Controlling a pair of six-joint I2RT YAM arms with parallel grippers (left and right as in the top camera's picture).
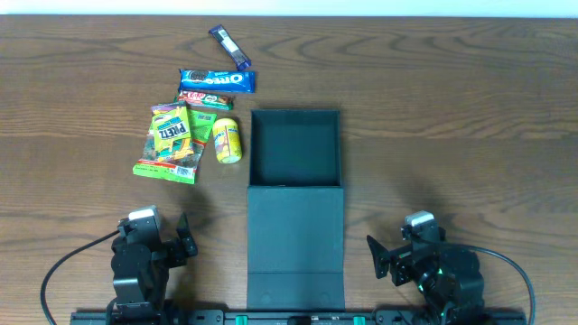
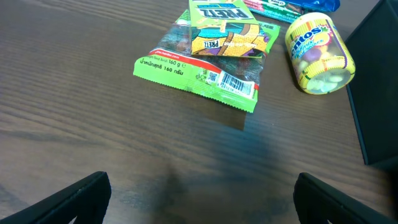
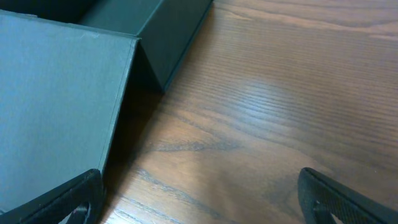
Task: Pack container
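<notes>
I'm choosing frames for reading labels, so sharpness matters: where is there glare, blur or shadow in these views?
Overhead: even light, sharp, no glare on the container. Left wrist: the Pretz packet is legible; the left gripper is dark and blurred at the bottom edge. Right wrist: a pale sheen on the table; the right gripper is blurred too.

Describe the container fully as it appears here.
The container is a dark teal-green matte square box, cardboard-like, open and empty. Its hinged flap lid of the same colour lies folded out toward the robot's side. It sits on the wooden table; a yellow candy tub lies close beside its left wall.
</notes>
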